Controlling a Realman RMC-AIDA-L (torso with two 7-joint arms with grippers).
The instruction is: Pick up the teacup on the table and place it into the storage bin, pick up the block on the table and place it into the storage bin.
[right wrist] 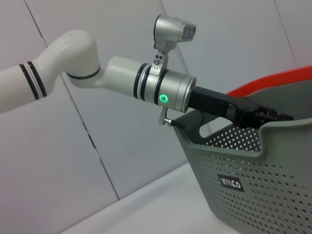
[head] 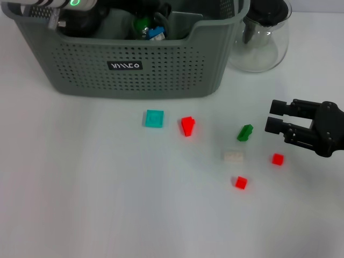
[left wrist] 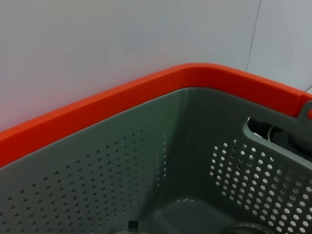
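The right gripper [head: 275, 116], fingers parted and empty, hovers just right of the green block [head: 245, 132]; the left gripper's state is indiscernible inside the storage bin [head: 134, 80].

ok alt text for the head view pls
A grey-green storage bin stands at the back of a white table, the left gripper reaching inside it. Small coloured blocks lie in front; the open right gripper hovers nearby, well in front of a glass teapot.

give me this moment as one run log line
left pincer: over storage bin | right pincer: open, empty, near green block | blocks: on table
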